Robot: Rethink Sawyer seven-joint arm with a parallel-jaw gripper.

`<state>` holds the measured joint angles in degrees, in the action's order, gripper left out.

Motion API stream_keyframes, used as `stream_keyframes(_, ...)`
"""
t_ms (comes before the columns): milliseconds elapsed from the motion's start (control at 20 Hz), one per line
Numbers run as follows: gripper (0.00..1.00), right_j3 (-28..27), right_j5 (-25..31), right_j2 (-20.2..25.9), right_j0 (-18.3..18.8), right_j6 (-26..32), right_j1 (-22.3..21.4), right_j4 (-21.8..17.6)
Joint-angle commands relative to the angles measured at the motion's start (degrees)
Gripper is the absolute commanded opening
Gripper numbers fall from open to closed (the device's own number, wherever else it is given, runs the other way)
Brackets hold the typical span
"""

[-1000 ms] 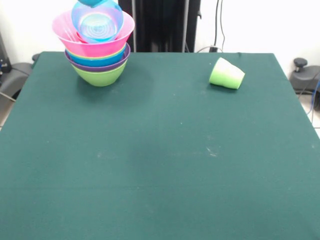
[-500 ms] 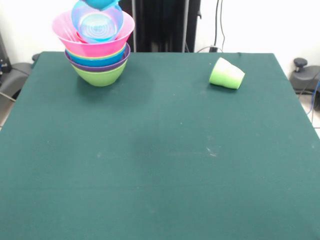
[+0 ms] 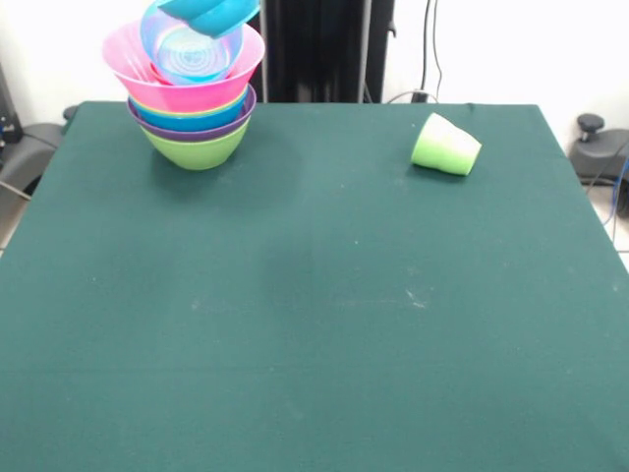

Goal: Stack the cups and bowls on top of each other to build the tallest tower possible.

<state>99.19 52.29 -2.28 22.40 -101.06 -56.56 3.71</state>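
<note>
The tower [image 3: 187,93] stands at the table's far left corner: a lime green bowl [image 3: 197,147] at the base, then purple, blue and green rims, then a big pink bowl [image 3: 177,90]. A clear blue bowl [image 3: 190,49] leans inside the pink one, tipped toward the camera. Above it, a small cyan bowl [image 3: 211,14] is tilted at the picture's top edge; what holds it is cut off. A light green cup [image 3: 445,146] lies on its side at the far right of the table. No gripper shows.
The dark green table [image 3: 314,315] fills most of the view. A black column [image 3: 314,49] rises behind its far edge, with cables and a black stand [image 3: 595,147] off to the right.
The small cyan bowl has come down and to the right over the tower's top and now shows more, tilted. The tower and the green cup have not moved.
</note>
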Motion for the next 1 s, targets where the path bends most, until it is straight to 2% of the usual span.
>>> stream_keyframes(50, 0.0, 6.42, -4.1, 4.59, 0.95, 1.16, 2.45, -1.09)
stream_keyframes(250, 0.0, 7.11, -5.55, 4.42, 1.77, 1.7, 3.09, -2.17)
stream_keyframes(500, 0.0, 10.78, -8.81, 4.1, 2.34, 1.5, 2.36, -2.65)
stream_keyframes(1000, 0.0, 15.21, -12.32, 4.86, 4.33, 1.81, 2.17, -2.34)
